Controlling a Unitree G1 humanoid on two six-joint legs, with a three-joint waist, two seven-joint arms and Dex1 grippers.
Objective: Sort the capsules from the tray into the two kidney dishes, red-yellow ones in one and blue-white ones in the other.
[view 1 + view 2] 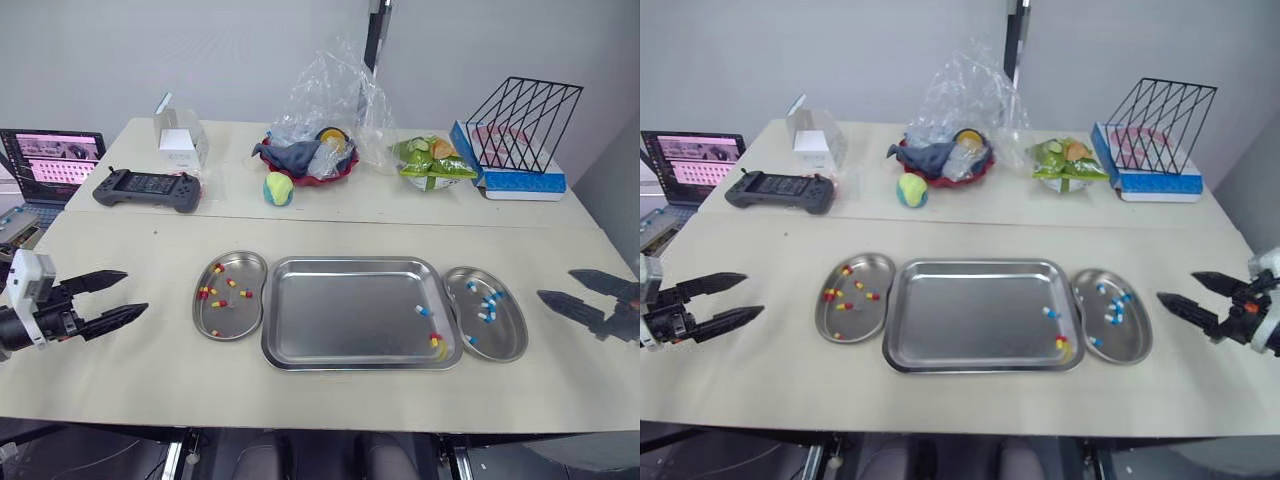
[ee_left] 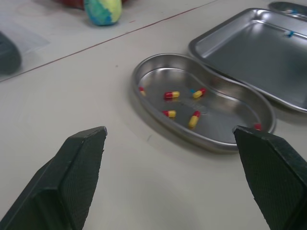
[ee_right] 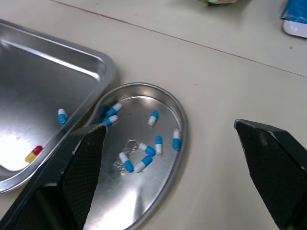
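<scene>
Both grippers spread, holding nothing, one at each end of the row of pans.

Head view: your left gripper hangs with fingers apart, the left dish lying between it and the tray. Your right gripper is likewise spread, with the right dish just ahead of its tips. Two capsules lie in the tray at the end nearer the right gripper: a blue-white capsule and a red-yellow capsule. Left wrist view: red-yellow capsules lie in the dish ahead of the open fingers. Right wrist view: blue-white capsules lie in the dish between the spread fingers, the tray touching its far side.
</scene>
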